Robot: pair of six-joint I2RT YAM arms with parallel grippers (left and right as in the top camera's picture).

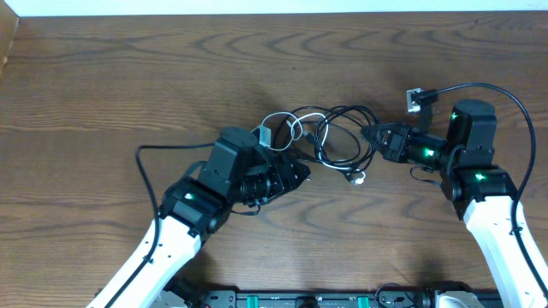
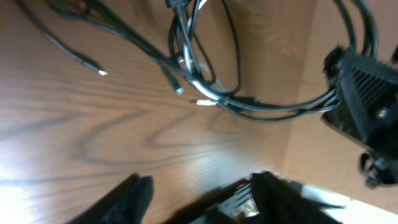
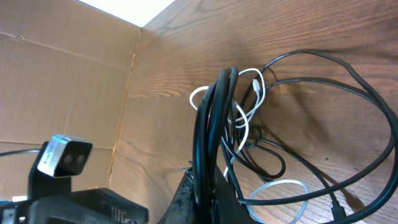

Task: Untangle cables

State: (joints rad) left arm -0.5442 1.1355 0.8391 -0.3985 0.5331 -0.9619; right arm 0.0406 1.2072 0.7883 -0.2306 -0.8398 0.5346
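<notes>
The cables (image 1: 334, 133) lie knotted at mid-table: several black cord loops and a thin white cord (image 1: 295, 128) with a small plug (image 1: 358, 178). My right gripper (image 1: 372, 135) is shut on a bundle of black cords (image 3: 211, 124) at the tangle's right side. In the right wrist view the white cord (image 3: 245, 121) threads through the black loops beyond my right gripper (image 3: 214, 190). My left gripper (image 1: 300, 175) stands just below and left of the tangle. Its fingers (image 2: 134, 199) are apart over bare wood, with the cords (image 2: 249, 106) farther ahead. The left wrist view also shows the right gripper (image 2: 367, 106).
A thick black wire (image 1: 505, 94) arcs from a small grey box (image 1: 417, 101) to the right arm. Another thick wire (image 1: 145, 167) runs from the left arm. A cardboard wall (image 3: 62, 81) borders the wooden table (image 1: 128, 77) on one side.
</notes>
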